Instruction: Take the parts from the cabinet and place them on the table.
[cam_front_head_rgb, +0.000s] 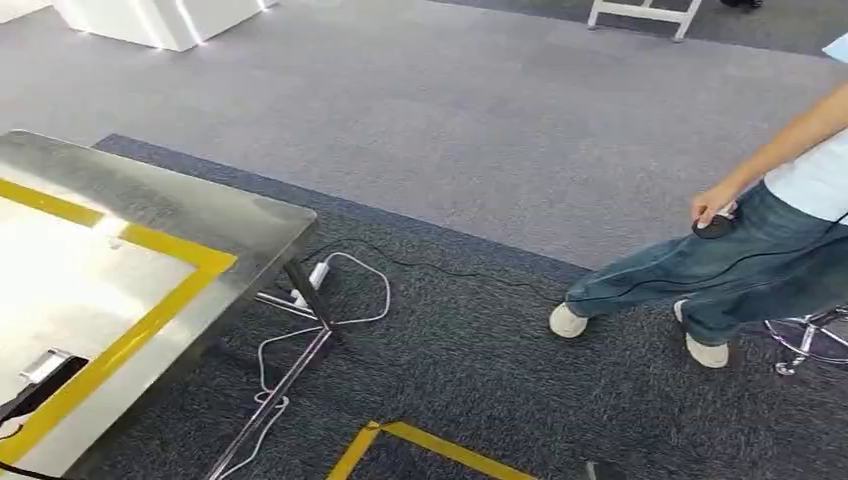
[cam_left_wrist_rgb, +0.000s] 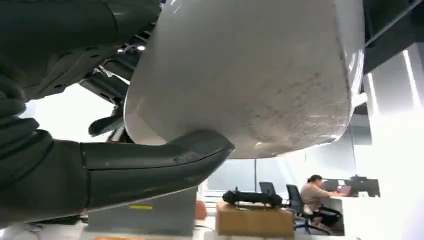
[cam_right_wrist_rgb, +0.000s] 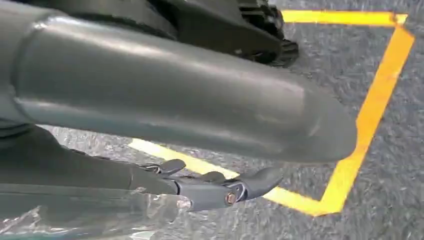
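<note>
The steel surface (cam_front_head_rgb: 200, 215) with the yellow tape is waiting, and no part is lying on the bit of it that is showing. A crinkly clear bag (cam_right_wrist_rgb: 85, 215) is sitting against the right hand (cam_right_wrist_rgb: 165, 100), over the yellow floor tape (cam_right_wrist_rgb: 380, 90) that is running just beside the surface. I am guessing a part is inside.

The dark fingers (cam_right_wrist_rgb: 260, 181) are lying along the bag; I cannot tell if they are grasping it. The left hand (cam_left_wrist_rgb: 100, 170) is reaching out under a big white rounded thing (cam_left_wrist_rgb: 250, 75), and I cannot tell its grip either.

The bag is looking light, soft and slippery, so taking hold around the hard part inside is seeming best.

No writing is showing anywhere.
</note>
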